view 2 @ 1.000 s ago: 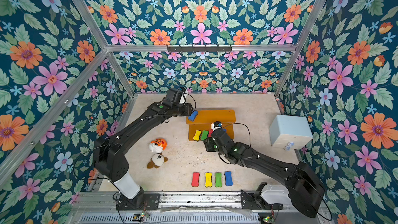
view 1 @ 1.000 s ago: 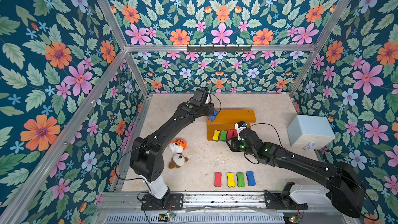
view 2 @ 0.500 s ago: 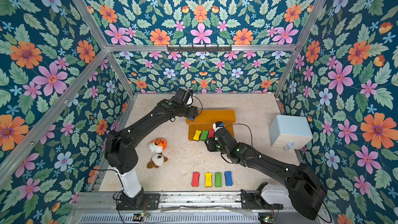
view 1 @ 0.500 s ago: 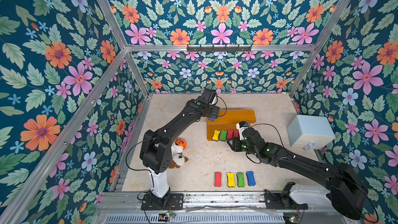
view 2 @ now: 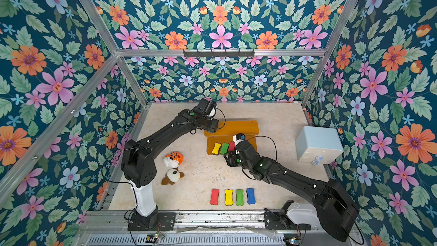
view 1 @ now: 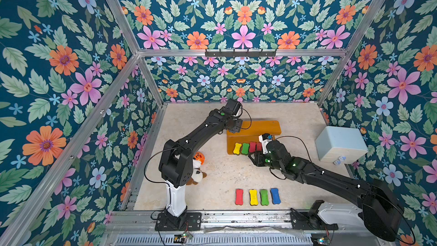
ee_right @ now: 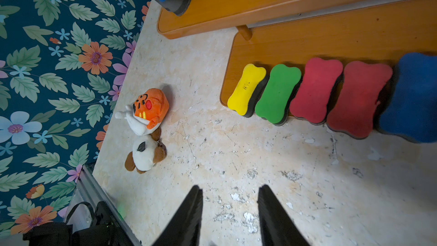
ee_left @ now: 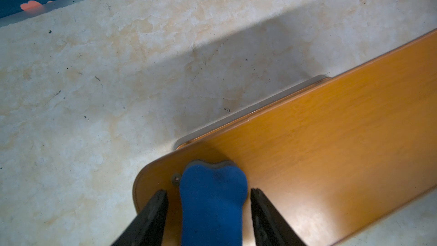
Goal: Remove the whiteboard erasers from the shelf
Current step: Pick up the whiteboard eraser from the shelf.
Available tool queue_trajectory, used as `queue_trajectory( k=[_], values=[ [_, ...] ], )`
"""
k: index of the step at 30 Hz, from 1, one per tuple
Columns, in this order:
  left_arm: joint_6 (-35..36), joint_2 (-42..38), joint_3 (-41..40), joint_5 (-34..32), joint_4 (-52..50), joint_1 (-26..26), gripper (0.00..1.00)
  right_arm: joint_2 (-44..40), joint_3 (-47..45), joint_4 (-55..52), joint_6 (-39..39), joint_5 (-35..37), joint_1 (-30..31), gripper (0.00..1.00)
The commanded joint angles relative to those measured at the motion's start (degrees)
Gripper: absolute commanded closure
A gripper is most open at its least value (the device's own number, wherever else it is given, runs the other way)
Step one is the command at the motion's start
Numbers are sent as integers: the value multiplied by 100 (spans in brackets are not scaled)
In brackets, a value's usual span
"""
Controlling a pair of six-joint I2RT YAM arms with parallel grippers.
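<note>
At the tabletop's (ee_left: 94, 91) left-edge end of the orange-brown two-step wooden shelf (view 1: 257, 127), the left hand (ee_left: 208, 191) has dropped around the blue bone-shaped foam eraser (ee_left: 212, 209) on the top board (ee_left: 331, 138), fingers (ee_left: 153, 209) not yet squeezing; a lift looks next. The right hand (ee_right: 229, 186) hangs half-open, empty.

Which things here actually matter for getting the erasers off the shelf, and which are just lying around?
Part of the job:
- shelf
- blue eraser on its upper tier
- five erasers on its lower tier
- four erasers lying on the table in front

Just lying about:
- orange plush toy
- brown-and-white plush toy
- pale blue box
</note>
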Motion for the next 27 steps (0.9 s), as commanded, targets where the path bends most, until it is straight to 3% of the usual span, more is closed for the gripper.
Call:
queue_trajectory(
  k=[1, 11, 27],
  values=[
    [-7, 39, 46, -172, -117, -9, 43, -27, -17, 100, 19, -42, 2, 56],
    [-48, 127, 70, -386, -204, -32, 59, -145, -74, 51, 32, -9, 2, 57],
    [-385, -79, -83, -645, -125, -38, 74, -257, -120, 29, 45, 85, 2, 57]
  ],
)
